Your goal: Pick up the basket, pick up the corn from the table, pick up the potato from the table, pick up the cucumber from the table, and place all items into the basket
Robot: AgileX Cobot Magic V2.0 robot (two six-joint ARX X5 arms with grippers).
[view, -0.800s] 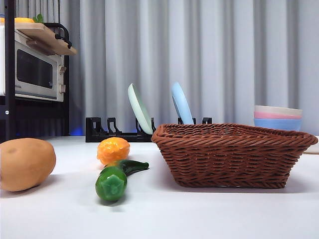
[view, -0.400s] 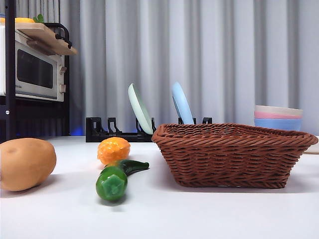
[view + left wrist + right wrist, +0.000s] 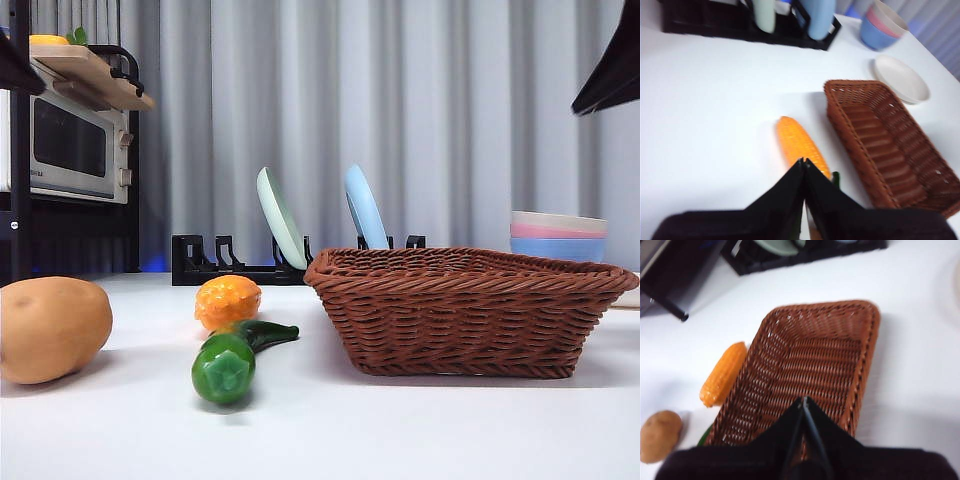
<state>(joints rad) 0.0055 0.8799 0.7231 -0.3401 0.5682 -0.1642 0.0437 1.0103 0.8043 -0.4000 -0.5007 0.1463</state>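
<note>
The basket [image 3: 465, 310] sits empty on the white tabletop [image 3: 400, 430], toward its right side, and it looks light but stiff, with a braided rim thick enough to pinch; I'd judge the rim of a long side the best place to take it, since the flaring weave gives little else to catch. The right hand [image 3: 803, 405] hangs above the basket with its jaws pressed together, holding nothing. The left hand [image 3: 803, 165] is likewise closed and empty, held high to the left of the corn [image 3: 801, 146], which lies just beside the basket's left wall. The corn's bumpy surface should grip well across its middle. The cucumber [image 3: 232, 360] lies in front of the corn, glossy and likely slippery, so mid-body seems safest. The potato [image 3: 52, 328] rests near the left edge, smooth, bulky and probably the heaviest
</note>
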